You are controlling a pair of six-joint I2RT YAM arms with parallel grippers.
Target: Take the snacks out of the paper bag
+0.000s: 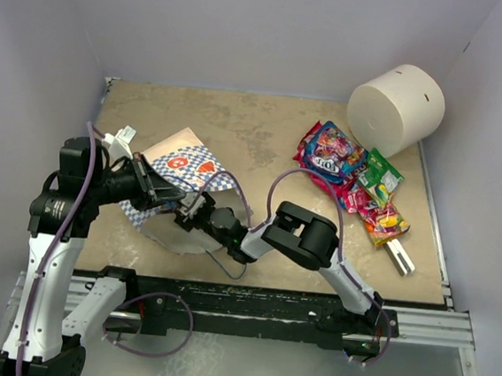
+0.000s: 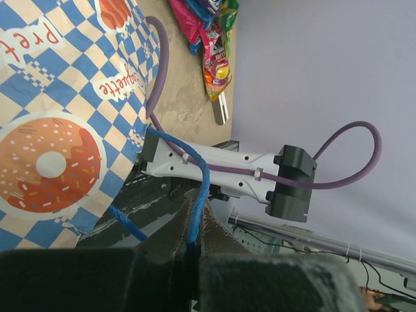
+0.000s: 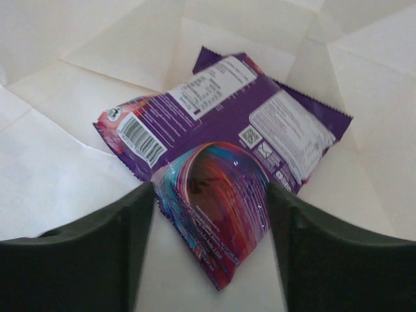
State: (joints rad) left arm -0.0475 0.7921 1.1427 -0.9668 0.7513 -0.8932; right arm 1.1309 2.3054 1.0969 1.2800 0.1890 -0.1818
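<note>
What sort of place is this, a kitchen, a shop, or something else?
Probably a robot lab test cell: two robot arms bolted to a rail, plain pale walls boxing in the tabletop, and staged props, a checkered paper bag and snack packets.

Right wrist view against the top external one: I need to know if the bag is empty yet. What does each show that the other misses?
Only right wrist: a purple packet and a swirl-printed packet inside the paper bag, the latter between the fingers of the right hand. Only top external: the snack pile beside the white cylinder. Both: the paper bag, inside versus outside.
</note>
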